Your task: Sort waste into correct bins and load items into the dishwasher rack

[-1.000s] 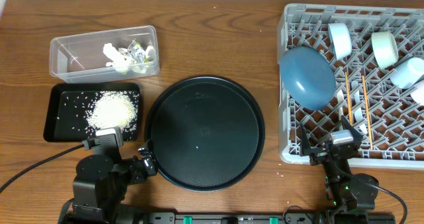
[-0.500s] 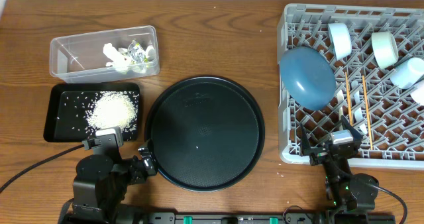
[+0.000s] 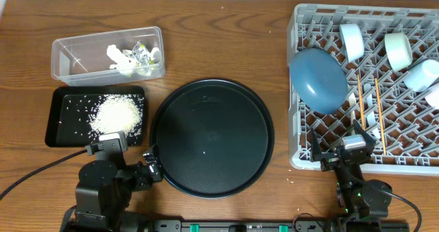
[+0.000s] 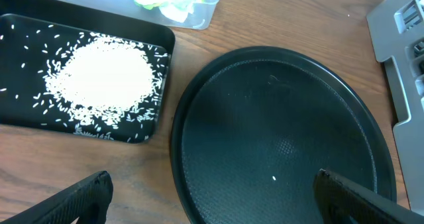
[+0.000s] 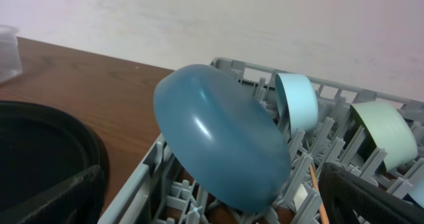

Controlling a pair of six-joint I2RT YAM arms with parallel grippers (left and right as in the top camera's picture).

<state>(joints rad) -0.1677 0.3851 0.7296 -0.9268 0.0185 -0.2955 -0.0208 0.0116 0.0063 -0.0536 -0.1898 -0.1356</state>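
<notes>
The grey dishwasher rack (image 3: pixel 302 156) at the right holds the dark blue dish (image 3: pixel 317 79), tilted on its edge, pale bowls and cups (image 3: pixel 398 50), two wooden chopsticks (image 3: pixel 360 98) and a light-blue spoon (image 3: pixel 431 95). The clear tub (image 3: pixel 68 57) at the far left holds white tissue pieces (image 3: pixel 120 60) and the yellow-and-silver wrapper (image 3: pixel 142 52). The black rectangular tray (image 3: pixel 58 95) holds a heap of rice (image 3: pixel 116 114). My left gripper (image 4: pixel 212 197) is open and empty over the round tray's near left edge. My right gripper (image 5: pixel 212 197) is open and empty at the rack's near left corner, facing the blue dish (image 5: pixel 218 138).
A large round black tray (image 3: pixel 211 137) lies in the middle, with a single rice grain (image 4: pixel 274 178) on it. The rack's left wall (image 5: pixel 136 184) is close in front of my right gripper. Both arm bases sit at the table's near edge.
</notes>
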